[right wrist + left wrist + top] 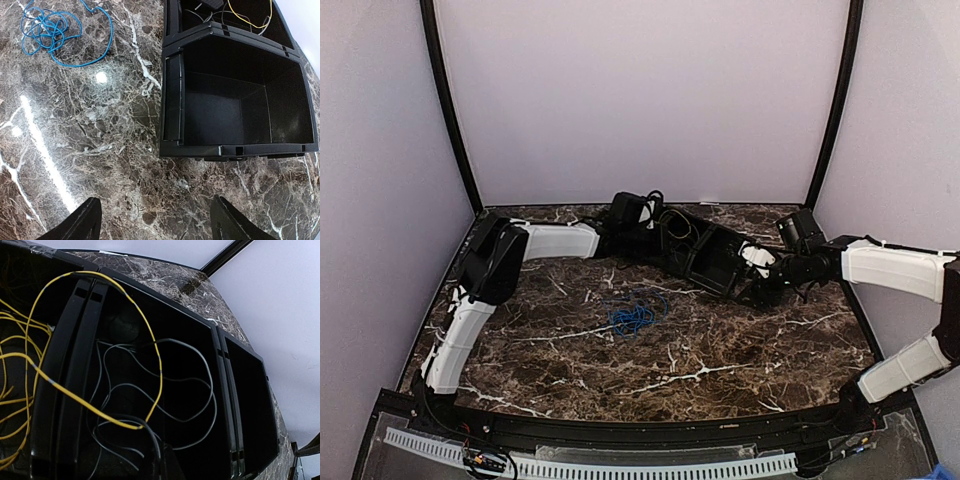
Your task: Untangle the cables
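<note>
Shows blue cable [632, 315] coiled mid-table, yellow cable [65, 390] draped over bin [240, 150] at 1 o'clock. Finds left gripper [660, 220] clenched, right gripper [155, 202] spread, empty. Likely handles light, limp, snaggy; pinch an outer loop.

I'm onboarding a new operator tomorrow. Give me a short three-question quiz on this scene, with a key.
1. True or false: the blue cable lies on the table, outside the black bins.
2. The yellow cable is: A) draped across a bin divider; B) coiled on the blue cable; C) hanging off the table edge.
3. Fill in: the right gripper's jaws stand ___.
Key: 1 true; 2 A; 3 open.
</note>
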`<state>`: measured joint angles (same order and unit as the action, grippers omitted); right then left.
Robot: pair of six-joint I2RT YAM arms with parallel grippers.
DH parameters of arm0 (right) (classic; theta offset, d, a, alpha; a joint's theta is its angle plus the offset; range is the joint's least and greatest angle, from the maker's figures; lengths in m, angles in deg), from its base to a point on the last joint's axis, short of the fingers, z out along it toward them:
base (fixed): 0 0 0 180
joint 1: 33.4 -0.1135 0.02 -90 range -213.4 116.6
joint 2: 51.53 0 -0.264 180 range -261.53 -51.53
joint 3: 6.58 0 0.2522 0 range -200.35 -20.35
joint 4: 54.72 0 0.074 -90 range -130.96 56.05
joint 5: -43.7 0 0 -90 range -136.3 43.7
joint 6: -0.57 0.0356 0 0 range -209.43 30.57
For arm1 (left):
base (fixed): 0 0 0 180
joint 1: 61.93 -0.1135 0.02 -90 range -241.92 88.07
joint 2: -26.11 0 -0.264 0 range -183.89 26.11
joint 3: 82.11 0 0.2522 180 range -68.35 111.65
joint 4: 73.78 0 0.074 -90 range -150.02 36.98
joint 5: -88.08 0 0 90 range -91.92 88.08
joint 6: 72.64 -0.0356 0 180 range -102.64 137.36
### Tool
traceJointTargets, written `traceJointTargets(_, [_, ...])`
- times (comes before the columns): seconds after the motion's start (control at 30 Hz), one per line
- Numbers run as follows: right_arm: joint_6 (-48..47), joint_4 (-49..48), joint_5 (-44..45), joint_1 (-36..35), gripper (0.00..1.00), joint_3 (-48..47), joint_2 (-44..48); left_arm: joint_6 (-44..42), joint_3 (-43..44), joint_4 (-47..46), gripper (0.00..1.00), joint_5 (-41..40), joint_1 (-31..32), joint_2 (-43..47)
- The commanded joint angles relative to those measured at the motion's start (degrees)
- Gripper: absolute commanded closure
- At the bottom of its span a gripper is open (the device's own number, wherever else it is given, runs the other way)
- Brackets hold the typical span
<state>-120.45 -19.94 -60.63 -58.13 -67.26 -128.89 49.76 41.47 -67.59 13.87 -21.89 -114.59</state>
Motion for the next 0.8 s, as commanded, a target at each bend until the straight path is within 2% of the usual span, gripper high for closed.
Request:
traceJointTargets(0.0, [-0.2, -0.5, -0.1, 0.2, 0.24, -0.4, -0.6, 0.2, 2.9, 1.8, 0.95, -1.5, -0.1, 1.2])
traceJointTargets(0.13, [-0.2, -0.6, -0.1, 0.2, 0.23, -0.4, -0.6, -0.2, 4.5, 4.9, 0.80, -1.0, 0.0, 2.2])
traceJointTargets(0.3, [-0.2, -0.3, -0.4, 0.2, 0.23, -0.5, -0.8, -1.7, 3.9, 8.9, 0.68, -3.7, 0.7, 6.4])
traceJointTargets(0.47, [-0.3, -0.3, -0.6, 0.3, 0.23, -0.5, -0.8, -3.1, 3.7, 17.5, 0.55, -6.0, 1.2, 10.5])
traceJointTargets(0.57, [-0.3, -0.3, -0.7, 0.3, 0.23, -0.5, -0.9, -4.2, 1.0, 19.2, 0.51, -7.0, 1.1, 14.0])
traceJointTargets(0.77, [-0.4, 0.1, -1.0, 0.2, 0.23, -0.7, -1.1, -6.0, -9.0, 15.6, 0.49, -8.5, 1.2, 23.1])
